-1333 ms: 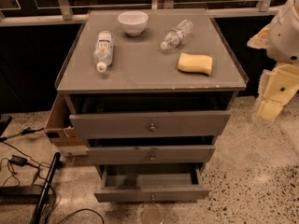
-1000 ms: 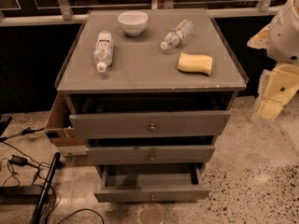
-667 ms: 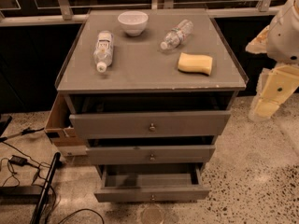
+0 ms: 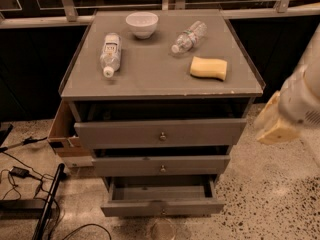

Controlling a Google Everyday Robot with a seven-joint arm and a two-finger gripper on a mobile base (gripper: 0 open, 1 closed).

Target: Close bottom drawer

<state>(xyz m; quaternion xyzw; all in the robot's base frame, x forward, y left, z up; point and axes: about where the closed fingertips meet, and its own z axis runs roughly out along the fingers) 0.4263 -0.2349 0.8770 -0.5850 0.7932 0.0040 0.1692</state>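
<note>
The bottom drawer (image 4: 162, 207) is the narrowest grey front, lowest in the grey cabinet (image 4: 162, 84). It has a small round knob at its centre and stands pulled out, its inside showing empty. The middle drawer (image 4: 161, 166) and the top drawer (image 4: 161, 133) above it also stand partly open. My arm comes in from the right edge, white with a cream end. The gripper (image 4: 274, 126) hangs blurred to the right of the cabinet at the height of the top drawer, apart from all the drawers.
On the cabinet top lie a white bowl (image 4: 142, 24), two plastic bottles on their sides (image 4: 110, 53) (image 4: 188, 36) and a yellow sponge (image 4: 208, 67). A cardboard box (image 4: 62, 134) stands left of the cabinet. Cables (image 4: 22, 176) lie on the speckled floor at left.
My arm and gripper have moved down and a little left, closer to the cabinet's right side. The drawers and the things on top have not moved.
</note>
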